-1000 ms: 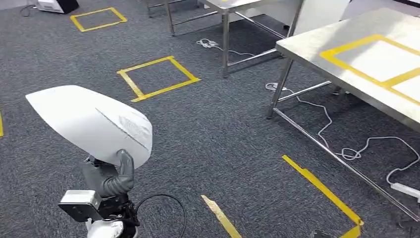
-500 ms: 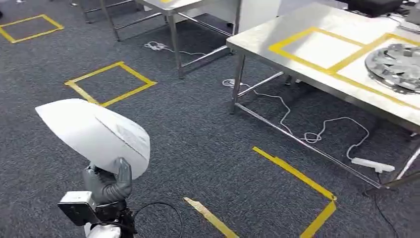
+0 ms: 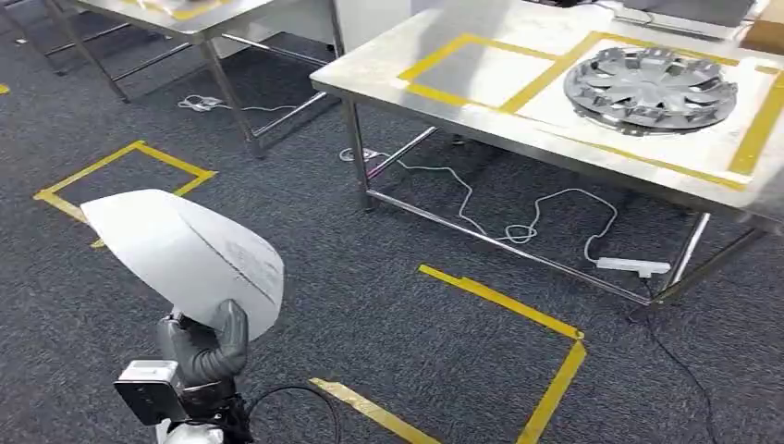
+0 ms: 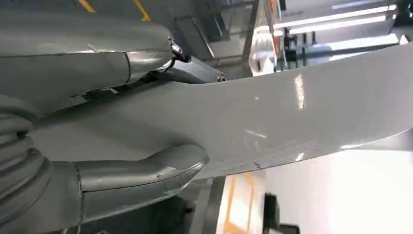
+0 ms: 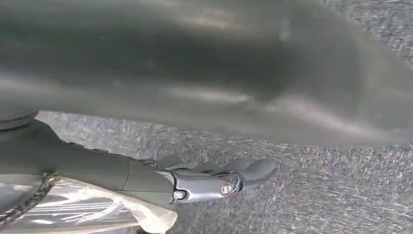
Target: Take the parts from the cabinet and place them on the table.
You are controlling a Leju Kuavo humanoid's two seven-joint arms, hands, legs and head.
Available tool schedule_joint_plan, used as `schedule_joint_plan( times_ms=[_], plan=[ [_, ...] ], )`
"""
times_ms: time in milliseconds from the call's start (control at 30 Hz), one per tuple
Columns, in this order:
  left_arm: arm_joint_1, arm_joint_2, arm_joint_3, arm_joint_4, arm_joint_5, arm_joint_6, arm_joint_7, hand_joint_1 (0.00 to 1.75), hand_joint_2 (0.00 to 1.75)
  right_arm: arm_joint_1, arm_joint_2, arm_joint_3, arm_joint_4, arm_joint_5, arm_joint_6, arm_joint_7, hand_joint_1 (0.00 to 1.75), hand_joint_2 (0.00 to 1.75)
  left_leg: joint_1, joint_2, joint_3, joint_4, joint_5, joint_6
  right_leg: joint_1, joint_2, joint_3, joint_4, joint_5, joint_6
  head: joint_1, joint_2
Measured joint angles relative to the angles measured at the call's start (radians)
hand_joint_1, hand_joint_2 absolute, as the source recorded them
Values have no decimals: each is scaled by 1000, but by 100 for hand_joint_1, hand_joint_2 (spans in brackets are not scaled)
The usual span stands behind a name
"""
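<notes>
Left hand (image 3: pixel 208 347) grips the white curved panel (image 3: pixel 185 254) by its lower edge in the head view, low on the left over the grey carpet (image 3: pixel 370 277). Across the last second the whole scene slides leftward: the robot is turning, and the steel table (image 3: pixel 444 111) with yellow tape squares and a hubcap (image 3: pixel 652 88) has swung into sight ahead, so the carry looks close to its set-down. From the left wrist, thumb (image 4: pixel 146 170) and fingers clamp the panel's rim. From the right wrist, the right hand (image 5: pixel 214 178) hangs above carpet, fingers straight and empty.
</notes>
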Motion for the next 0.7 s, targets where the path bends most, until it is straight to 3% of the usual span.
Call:
schedule_joint_plan(
  times_ms=[33,67,100,133,167,200,233,300,333,367,400,433,500,533,567,600,633,667,700],
  plan=[
    [0,1,0,3,0,3,0,175,175,0,0,-1,0,-10,0,12,0,0,-1,-3,-13,13,12,4,2,15,1,0,0,-1,1,0],
    [-2,2,0,5,0,5,0,175,175,0,0,-2,0,-18,0,19,0,0,-2,-6,-5,-16,45,10,4,31,2,0,0,-1,0,0],
    [-3,2,0,6,-2,9,-1,175,175,1,0,-3,0,-25,0,24,0,0,-5,-13,20,-82,94,18,5,47,4,1,1,-1,1,0],
    [-5,3,0,6,-3,13,-2,175,175,1,0,-4,0,-26,3,30,0,0,-7,-32,54,-165,144,26,5,62,6,1,2,0,1,0],
    [-7,4,0,6,-3,14,-2,175,175,0,0,-4,0,-26,3,34,0,0,-10,-69,81,-232,179,32,3,72,7,0,2,1,0,0],
    [-8,5,1,7,-3,14,-2,175,175,-3,0,-5,0,-26,4,33,0,0,-6,-115,94,-272,175,39,7,86,1,7,3,5,3,0],
    [-10,6,1,7,-4,14,-3,175,175,-5,0,-5,0,-26,4,33,0,0,-8,-106,97,-282,170,34,2,98,-5,6,5,9,-1,0],
    [-14,6,0,7,-10,14,-4,175,175,-3,0,-8,0,-36,5,32,0,0,-14,-88,97,-281,172,37,-6,120,-12,-1,12,23,-1,0],
    [-19,5,-2,7,-17,14,-4,175,175,0,0,-12,0,-42,7,31,0,0,-8,-73,102,-296,181,44,-3,130,-28,-3,15,31,2,0],
    [-27,4,-3,7,-21,14,-4,175,175,0,0,-14,0,-45,8,30,0,0,-5,-55,106,-306,187,46,-2,79,-27,14,3,28,0,0],
    [-32,3,-5,6,-26,15,-5,175,175,-4,0,-17,0,-47,13,29,0,0,-6,-44,106,-309,188,51,2,27,-47,51,-27,32,8,0],
    [-35,4,-6,6,-30,16,-5,175,175,-10,0,-19,0,-50,18,29,0,0,-7,-25,105,-309,188,52,-1,-3,-85,127,-69,39,9,0],
    [-42,7,-6,6,-33,14,-5,175,175,-18,-2,-26,0,-59,35,23,0,0,-8,12,103,-309,187,53,-7,-22,-157,277,-129,51,8,0],
    [-50,8,-6,6,-34,12,-5,175,175,-18,-3,-28,0,-62,42,15,0,0,-7,27,103,-309,186,52,-12,-26,-167,300,-128,56,8,0],
    [-60,10,-7,6,-43,9,-5,175,175,-17,-6,-31,0,-64,51,7,0,0,-7,41,103,-308,185,50,-16,-30,-154,278,-107,61,8,0],
    [-71,12,-7,6,-54,7,-5,175,175,-17,-9,-33,0,-66,63,-3,0,0,-5,54,104,-308,183,47,-21,-37,-117,213,-70,66,9,0],
    [-78,15,-8,4,-61,4,-5,175,175,-18,-13,-34,0,-66,70,-8,0,0,-4,66,106,-306,181,43,-24,-52,-66,124,-31,69,8,0],
    [-80,17,-8,-4,-63,-1,-5,175,175,-22,-14,-35,0,-66,73,-9,0,0,-3,78,109,-303,176,37,-25,-84,-10,30,0,72,9,0],
    [-80,19,-8,-17,-63,-7,-5,175,175,-28,-14,-35,0,-62,75,-6,0,0,-12,87,108,-300,171,27,-13,-118,11,2,-19,66,11,0]
  ],
)
